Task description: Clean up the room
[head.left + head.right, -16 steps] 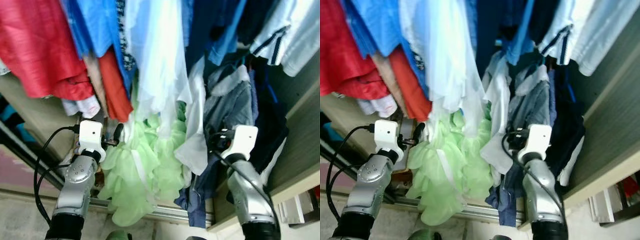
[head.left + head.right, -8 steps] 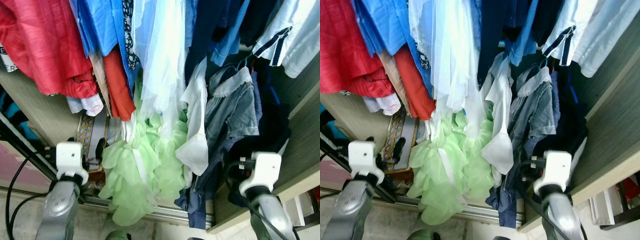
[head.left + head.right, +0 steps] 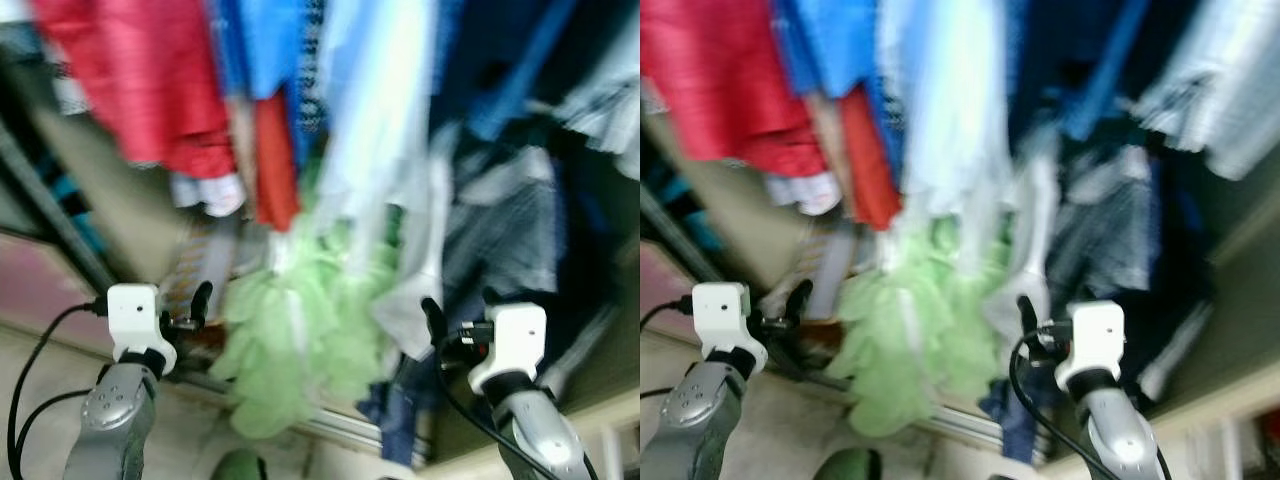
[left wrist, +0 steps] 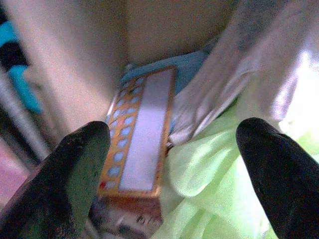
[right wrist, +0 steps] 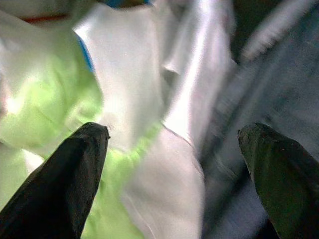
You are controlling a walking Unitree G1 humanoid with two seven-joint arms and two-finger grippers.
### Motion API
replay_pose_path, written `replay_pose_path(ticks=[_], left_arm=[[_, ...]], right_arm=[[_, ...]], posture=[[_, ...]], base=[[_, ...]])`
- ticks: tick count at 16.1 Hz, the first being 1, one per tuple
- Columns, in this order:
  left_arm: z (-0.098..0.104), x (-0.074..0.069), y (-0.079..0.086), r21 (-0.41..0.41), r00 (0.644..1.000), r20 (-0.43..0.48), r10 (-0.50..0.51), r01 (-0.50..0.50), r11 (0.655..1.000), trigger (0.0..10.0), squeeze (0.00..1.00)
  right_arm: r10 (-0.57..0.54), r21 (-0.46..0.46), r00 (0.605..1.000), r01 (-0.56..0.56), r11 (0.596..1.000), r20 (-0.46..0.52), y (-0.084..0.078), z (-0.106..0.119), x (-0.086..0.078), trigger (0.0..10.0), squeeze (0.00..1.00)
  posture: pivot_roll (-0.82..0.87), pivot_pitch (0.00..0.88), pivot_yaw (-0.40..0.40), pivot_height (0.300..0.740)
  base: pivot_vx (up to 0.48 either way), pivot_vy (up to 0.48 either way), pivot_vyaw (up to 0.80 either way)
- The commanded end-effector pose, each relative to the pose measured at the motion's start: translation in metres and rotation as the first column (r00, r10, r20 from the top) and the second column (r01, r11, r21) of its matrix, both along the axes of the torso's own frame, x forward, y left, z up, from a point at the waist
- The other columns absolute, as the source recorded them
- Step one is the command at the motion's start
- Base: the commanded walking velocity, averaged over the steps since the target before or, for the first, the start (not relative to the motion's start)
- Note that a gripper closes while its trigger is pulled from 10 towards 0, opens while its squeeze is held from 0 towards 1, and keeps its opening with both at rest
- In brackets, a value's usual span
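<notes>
— where's the clothing?
— blurred hanging clothes (image 3: 330, 130) fill the wardrobe, a pale green garment (image 3: 300, 340) lowest.
— the fingers?
— left gripper (image 4: 172, 174) spread wide, empty, near a patterned box (image 4: 142, 134); right gripper (image 5: 174, 174) spread, empty, facing white fabric (image 5: 129, 74).

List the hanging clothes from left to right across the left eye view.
Red garment → bright blue garment → orange-red garment → pale blue sheer garment with the light green ruffled dress below it → white shirt → grey denim shirt → dark navy clothes.
</notes>
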State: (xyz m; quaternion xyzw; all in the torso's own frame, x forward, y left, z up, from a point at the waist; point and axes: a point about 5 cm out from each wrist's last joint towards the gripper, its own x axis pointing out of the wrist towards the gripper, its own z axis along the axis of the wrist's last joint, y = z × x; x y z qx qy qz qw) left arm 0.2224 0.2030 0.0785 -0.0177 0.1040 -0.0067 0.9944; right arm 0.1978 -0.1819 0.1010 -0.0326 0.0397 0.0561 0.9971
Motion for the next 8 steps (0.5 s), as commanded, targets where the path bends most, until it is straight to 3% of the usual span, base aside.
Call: replay_pose_path(ticks=[1,4,8], left_arm=[[0.008,0.003,-0.002,0.017,0.999,0.036,-0.015,0.014,1.0,10.0,0.0],[0.014,0.008,-0.007,0.061,0.995,0.1,-0.023,0.017,0.998,10.0,0.0],[0.012,0.009,-0.007,0.085,0.998,0.065,-0.008,0.002,0.996,10.0,0.0]], right_arm=[[0.011,-0.012,1.0,-0.011,1.0,0.015,-0.001,0.005,0.006,10.0,0.0],[0.038,-0.025,0.998,-0.037,0.999,0.044,0.003,0.009,0.017,10.0,0.0],[0.086,0.002,0.995,-0.086,0.996,0.041,0.013,0.008,0.024,10.0,0.0]], posture=[[-0.03,0.03,-0.036,0.74],[-0.02,0.032,-0.045,0.74],[-0.01,0.03,-0.063,0.74]], base=[[0.0,0.0,0.8],[0.0,0.0,0.8],[0.0,0.0,0.8]])
